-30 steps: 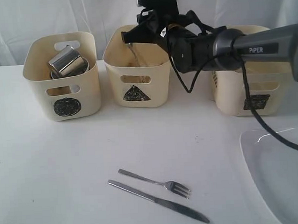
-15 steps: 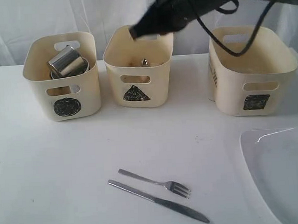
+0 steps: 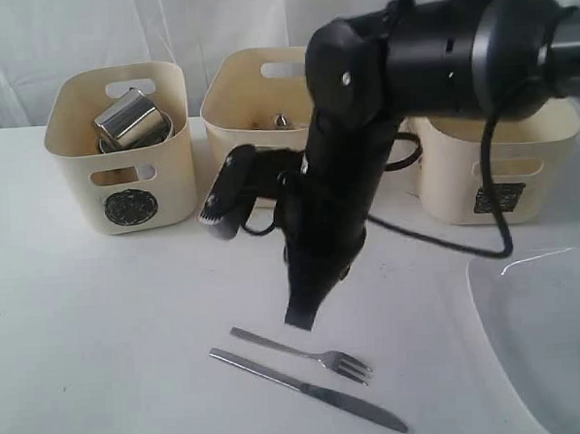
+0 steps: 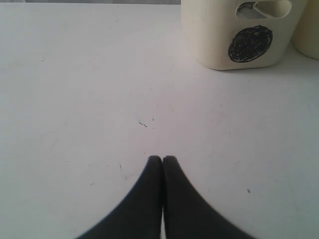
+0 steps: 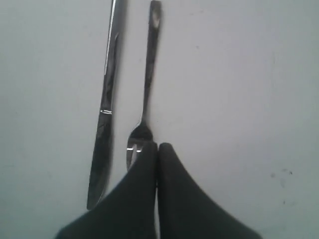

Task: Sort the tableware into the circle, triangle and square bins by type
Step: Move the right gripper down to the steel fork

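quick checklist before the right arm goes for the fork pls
1. Right tool open for a grasp: not ok, its fingers are pressed together.
2. Right tool lined up with the fork: ok, the tip hangs over the fork's head end.
3. Fork clear of the knife: ok, they lie side by side with a gap between them.
4. Room in the triangle bin: cannot tell, the arm hides much of it.
5. Left tool out of the way: ok, it is shut over bare table near the circle bin.
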Robot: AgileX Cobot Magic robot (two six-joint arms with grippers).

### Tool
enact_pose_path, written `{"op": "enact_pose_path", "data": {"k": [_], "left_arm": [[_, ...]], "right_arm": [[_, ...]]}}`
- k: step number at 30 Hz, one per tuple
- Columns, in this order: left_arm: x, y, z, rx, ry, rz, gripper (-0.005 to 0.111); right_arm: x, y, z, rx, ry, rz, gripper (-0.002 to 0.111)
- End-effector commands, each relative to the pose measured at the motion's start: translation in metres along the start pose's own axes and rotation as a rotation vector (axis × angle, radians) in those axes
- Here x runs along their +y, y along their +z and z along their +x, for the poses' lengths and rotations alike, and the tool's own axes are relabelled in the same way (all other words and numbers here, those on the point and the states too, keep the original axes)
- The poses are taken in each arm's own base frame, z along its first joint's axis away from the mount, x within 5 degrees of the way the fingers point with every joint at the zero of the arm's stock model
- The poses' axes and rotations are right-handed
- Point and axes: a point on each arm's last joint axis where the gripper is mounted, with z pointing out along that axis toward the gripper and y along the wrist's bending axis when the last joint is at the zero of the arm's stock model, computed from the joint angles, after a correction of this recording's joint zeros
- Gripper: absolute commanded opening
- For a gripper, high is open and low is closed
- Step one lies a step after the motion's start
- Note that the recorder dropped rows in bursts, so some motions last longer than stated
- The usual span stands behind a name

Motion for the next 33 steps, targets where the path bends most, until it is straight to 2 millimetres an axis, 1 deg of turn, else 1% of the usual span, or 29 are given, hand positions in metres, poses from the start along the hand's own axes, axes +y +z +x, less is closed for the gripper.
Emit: {"op": "enact_pose_path", "data": {"k": [1, 3, 4, 5, 6, 7, 8, 11, 17, 21, 27, 33], "left_arm": [[0.0, 0.0, 0.001, -0.002, -0.001, 0.007, 0.0], [0.0, 0.0, 0.001, -0.002, -0.001, 0.007, 0.0], [0.0, 0.0, 0.001, -0.002, -0.001, 0.007, 0.0], [0.0, 0.0, 0.001, -0.002, -0.001, 0.007, 0.0], [0.0, 0.0, 0.001, -0.002, -0.001, 0.007, 0.0], [0.0, 0.0, 0.001, -0.002, -0.001, 0.007, 0.0], [0.0, 0.0, 0.001, -0.002, -0.001, 0.007, 0.0], [0.0, 0.0, 0.001, -0.002, -0.001, 0.007, 0.0], [0.0, 0.0, 0.001, -0.002, -0.001, 0.007, 0.0], [0.0, 0.0, 0.001, -0.002, -0.001, 0.007, 0.0], [0.0, 0.0, 0.001, -0.002, -0.001, 0.007, 0.0], [0.0, 0.0, 0.001, -0.002, -0.001, 0.007, 0.0]], "right_arm": [[0.008, 0.013, -0.004, -0.02, -0.038, 0.073, 0.001], [0.01, 0.021, 0.0, 0.02, -0.106, 0.048, 0.014], [0.012, 0.029, 0.004, 0.062, -0.152, 0.015, 0.028], [0.012, 0.033, 0.005, 0.076, -0.164, 0.005, 0.034], [0.012, 0.043, 0.006, 0.097, -0.166, -0.011, 0.046], [0.011, 0.048, 0.006, 0.106, -0.165, -0.017, 0.049], [0.01, 0.059, 0.005, 0.115, -0.164, -0.024, 0.053], [0.007, 0.081, 0.003, 0.116, -0.156, -0.022, 0.053], [0.007, 0.101, 0.008, 0.173, -0.097, -0.058, 0.053], [0.009, 0.105, 0.01, 0.199, -0.075, -0.071, 0.053], [0.007, 0.104, 0.016, 0.266, -0.108, -0.059, 0.052], [0.007, 0.104, 0.017, 0.277, -0.095, -0.055, 0.044]]}}
